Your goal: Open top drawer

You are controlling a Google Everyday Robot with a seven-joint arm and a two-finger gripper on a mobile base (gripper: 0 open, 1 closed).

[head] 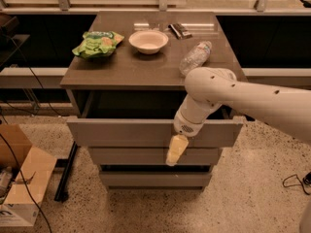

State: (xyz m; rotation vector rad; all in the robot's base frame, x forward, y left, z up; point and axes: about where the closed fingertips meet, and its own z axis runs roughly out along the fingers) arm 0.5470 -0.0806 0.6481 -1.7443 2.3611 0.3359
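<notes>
The top drawer (126,132) is the widest grey front under the brown-grey cabinet top (146,64). It stands pulled out, with a dark gap showing inside behind its front. Two shorter grey drawer fronts (131,155) sit below it, pushed in. My gripper (176,150) hangs from the white arm (233,96) in front of the top drawer's front, right of its middle, its yellowish tip reaching down over the second drawer front. It holds nothing that I can see.
On the cabinet top lie a green snack bag (97,43), a white bowl (148,41), a clear plastic bottle (195,58) on its side and a dark small packet (179,30). A cardboard box (22,178) and cables lie on the floor at left.
</notes>
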